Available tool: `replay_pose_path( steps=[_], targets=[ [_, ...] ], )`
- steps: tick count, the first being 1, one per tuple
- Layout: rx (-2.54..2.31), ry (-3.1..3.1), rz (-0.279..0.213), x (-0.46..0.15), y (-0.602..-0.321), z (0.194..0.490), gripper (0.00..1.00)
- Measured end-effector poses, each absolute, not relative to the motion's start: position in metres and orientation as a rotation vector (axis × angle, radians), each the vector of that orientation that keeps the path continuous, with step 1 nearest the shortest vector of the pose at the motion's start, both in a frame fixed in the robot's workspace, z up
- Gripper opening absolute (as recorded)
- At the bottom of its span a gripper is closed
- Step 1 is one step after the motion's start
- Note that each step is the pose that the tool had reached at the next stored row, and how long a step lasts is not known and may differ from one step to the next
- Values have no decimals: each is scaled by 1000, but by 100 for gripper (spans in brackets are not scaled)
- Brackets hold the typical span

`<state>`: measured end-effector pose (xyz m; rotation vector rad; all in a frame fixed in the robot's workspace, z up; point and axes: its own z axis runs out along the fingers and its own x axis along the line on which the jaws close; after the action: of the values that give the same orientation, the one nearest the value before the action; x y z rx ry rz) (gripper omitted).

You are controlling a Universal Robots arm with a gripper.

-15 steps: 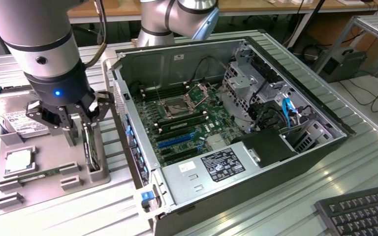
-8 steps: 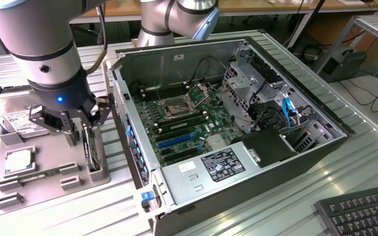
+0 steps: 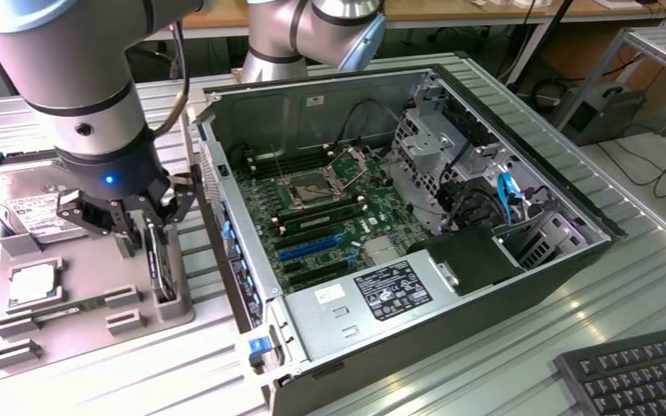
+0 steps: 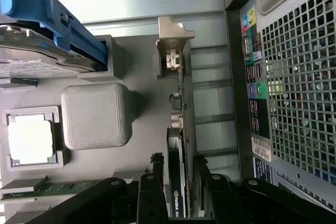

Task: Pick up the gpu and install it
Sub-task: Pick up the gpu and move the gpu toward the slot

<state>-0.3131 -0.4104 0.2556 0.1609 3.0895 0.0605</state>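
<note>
The gpu (image 3: 164,276) stands on edge in a slot of the grey fixture tray (image 3: 79,334) at the exterior view's left, beside the open computer case (image 3: 426,286). In the wrist view the gpu (image 4: 177,129) runs as a thin dark card with its pale metal bracket (image 4: 175,32) at the far end. My gripper (image 3: 152,232) is lowered over it, and the gripper (image 4: 178,162) is open, with one finger on each side of the card. A narrow gap shows beside one finger (image 4: 206,174). The motherboard (image 3: 333,217) with blue slots (image 3: 310,247) lies exposed inside the case.
The tray also holds a silver hard drive (image 3: 27,208), a square processor chip (image 3: 32,282) and a memory stick (image 3: 73,308). The case's perforated rear panel (image 4: 294,77) stands close beside the card. A keyboard (image 3: 645,373) lies at the exterior view's lower right.
</note>
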Motion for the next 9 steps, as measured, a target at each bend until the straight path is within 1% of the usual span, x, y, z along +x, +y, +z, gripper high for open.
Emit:
replay_pose_path(
  steps=[9],
  targets=[
    [164,3078,62,-315,-410,244,36]
  ],
)
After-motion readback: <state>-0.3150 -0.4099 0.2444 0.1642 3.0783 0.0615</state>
